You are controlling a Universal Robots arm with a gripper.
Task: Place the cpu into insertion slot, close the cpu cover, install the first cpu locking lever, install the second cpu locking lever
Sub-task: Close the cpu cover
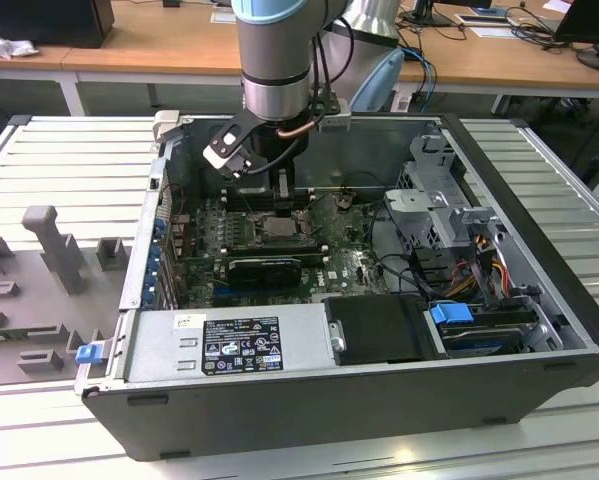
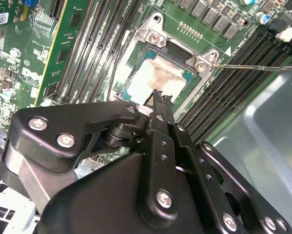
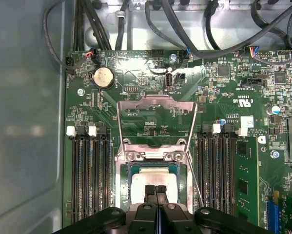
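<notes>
Gripper: we see the black two-finger gripper [image 3: 155, 189] with its tips pressed together and nothing between them, right over the chip; we can't tell if they touch it.
Cpu: the small flat square silver-grey cpu [image 2: 158, 75] lies flat in the socket and looks seated to us.
Slot: the square silvery-rimmed insertion slot [image 3: 155, 156] sits mid-board on the green circuit board [image 3: 223, 97], between two banks of long black memory slots [image 3: 87, 170].
Cover: the thin silvery metal-frame cpu cover [image 3: 158, 101] is swung open, clear of the socket.
Lever: the thin silvery wire lever [image 2: 258, 68] is unlatched, angling out beside the socket.
Step (our guess): closing the cover.
Doing it well: we'd push the frame's free edge with the closed tips, stay off the chip top and the lever, and lay the frame flat without nudging the chip.
</notes>
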